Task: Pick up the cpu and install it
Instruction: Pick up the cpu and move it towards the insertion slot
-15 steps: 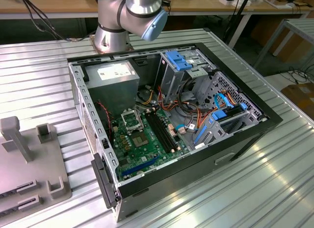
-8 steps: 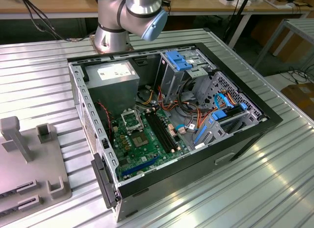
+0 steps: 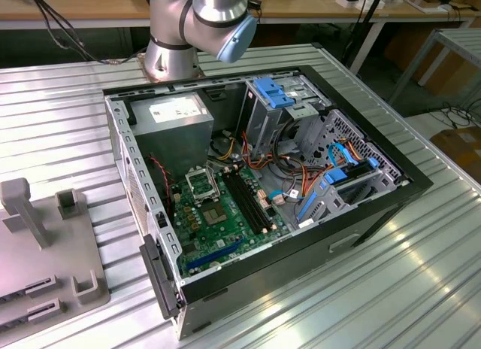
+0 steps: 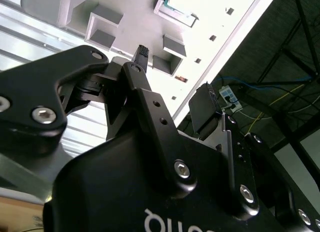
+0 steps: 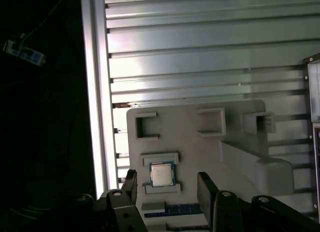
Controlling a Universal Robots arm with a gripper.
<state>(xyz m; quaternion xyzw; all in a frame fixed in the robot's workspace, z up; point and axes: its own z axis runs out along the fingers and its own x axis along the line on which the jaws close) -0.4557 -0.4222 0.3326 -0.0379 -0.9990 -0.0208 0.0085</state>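
The cpu (image 5: 161,174), a small square chip with a silver-grey face, lies flat in a recess of the pale grey fixture plate (image 5: 200,152). In the first wrist view my gripper (image 5: 167,188) hovers over it, open, with one black finger (image 5: 131,184) on each side of the chip and nothing held. The second wrist view shows the same gripper (image 4: 172,82) with its jaws wide apart and the cpu (image 4: 178,7) on the plate beyond them. In the exterior view the silver-framed socket (image 3: 201,185) sits on the green motherboard (image 3: 222,225) inside the open computer case (image 3: 376,206).
The fixture plate (image 3: 45,244) lies on the ribbed metal table (image 3: 376,289) at the exterior view's left and carries raised grey blocks and slots (image 5: 260,167). The case holds a power supply (image 3: 176,116), cables and blue drive brackets (image 3: 338,187). The arm's base (image 3: 173,56) stands behind it.
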